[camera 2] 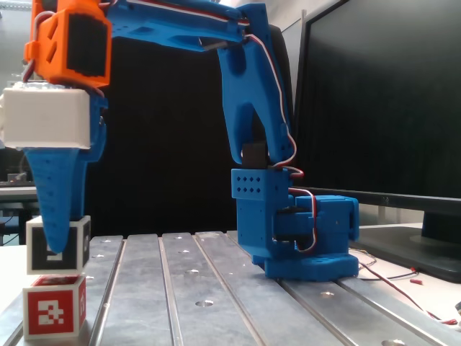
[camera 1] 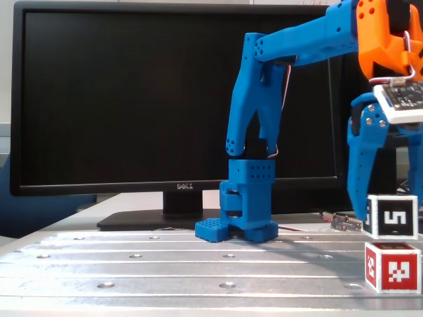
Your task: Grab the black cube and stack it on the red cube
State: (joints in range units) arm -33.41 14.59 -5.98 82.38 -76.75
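Note:
The red cube point(camera 1: 393, 266) point(camera 2: 54, 310) sits on the metal table, near the right edge in one fixed view and at the lower left in the other. The black cube point(camera 1: 393, 216) point(camera 2: 59, 245) hangs directly over it, its underside slightly above the red cube's top. The two do not touch. My gripper point(camera 1: 391, 221) point(camera 2: 55, 246) points straight down and is shut on the black cube, with a blue finger point(camera 1: 360, 185) point(camera 2: 59, 194) against the cube's side. The other finger is mostly hidden.
The blue arm base point(camera 1: 246, 214) point(camera 2: 299, 234) stands mid-table on the slotted aluminium table point(camera 1: 165, 264) point(camera 2: 216, 295). A Dell monitor point(camera 1: 132, 99) point(camera 2: 382, 108) stands behind it. A small circuit board point(camera 1: 344, 223) and wires point(camera 2: 403, 281) lie near the base.

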